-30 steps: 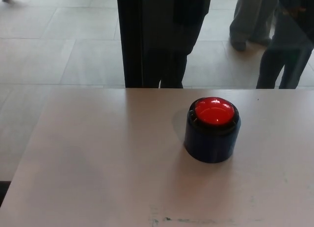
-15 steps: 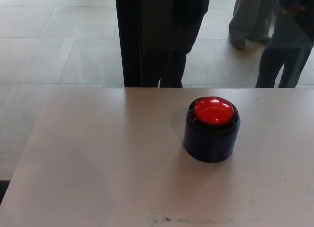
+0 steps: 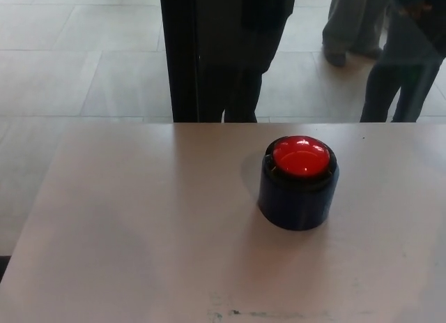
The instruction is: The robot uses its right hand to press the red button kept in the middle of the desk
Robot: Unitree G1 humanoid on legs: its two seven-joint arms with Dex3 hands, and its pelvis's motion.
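Button waiting, no hand yet.
The red button (image 3: 301,157) sits dome-up in its dark housing (image 3: 297,199) mid-desk (image 3: 125,225), well placed for a downward press; you can't judge either hand's fingers, as neither shows.

The single head view looks steeply down, close over the desk (image 3: 139,232), facing its far edge and the floor (image 3: 70,72) beyond.

No readable text or labels anywhere
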